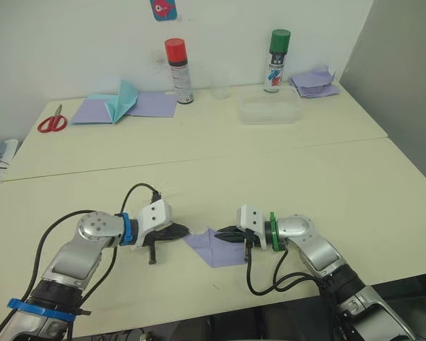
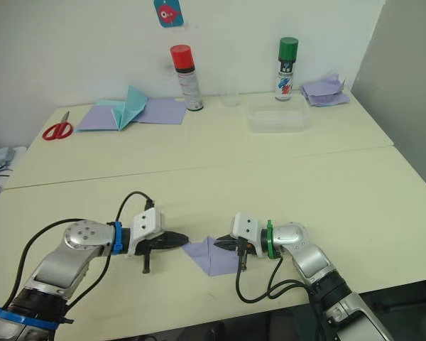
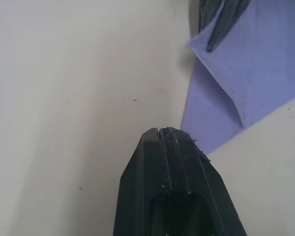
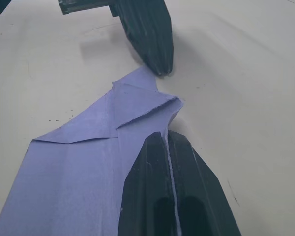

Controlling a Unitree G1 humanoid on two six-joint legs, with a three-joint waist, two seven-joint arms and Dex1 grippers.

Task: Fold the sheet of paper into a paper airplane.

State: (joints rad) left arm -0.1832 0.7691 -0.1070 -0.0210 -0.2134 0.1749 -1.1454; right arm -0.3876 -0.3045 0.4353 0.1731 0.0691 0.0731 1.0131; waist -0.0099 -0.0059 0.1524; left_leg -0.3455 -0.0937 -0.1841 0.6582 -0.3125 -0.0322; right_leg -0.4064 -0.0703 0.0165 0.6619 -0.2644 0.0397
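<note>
Sheet of paper (image 1: 216,247): pale lavender, partly folded, lying flat on the near part of the table (image 1: 326,177), between the two grippers. Right wrist view shows a folded-over flap with a crease running across the sheet and a pointed corner toward the left gripper.

Left gripper (image 1: 182,231): fingers closed together, nothing between them. Tip rests at the left pointed corner of the sheet, touching it or just beside it; left wrist view shows the closed tip at the paper's edge on the table surface.

Right gripper (image 1: 222,232): fingers closed on the sheet. In the right wrist view a thin edge of lavender paper runs up the seam between the two fingers, so the paper is pinched at its right side, near the folded flap.

The two gripper tips point at each other across the sheet, close but apart.

Far side of table: red-handled scissors (image 1: 52,122) at far left; beside them flat lavender sheets (image 1: 155,104) with a teal folded paper shape (image 1: 121,101) standing on them. Red-capped spray can (image 1: 178,71), small clear cup (image 1: 221,84), clear plastic tub (image 1: 269,110), green-capped spray can (image 1: 277,60), all upright. Heap of lavender sheets (image 1: 314,82) at the far right corner.
</note>
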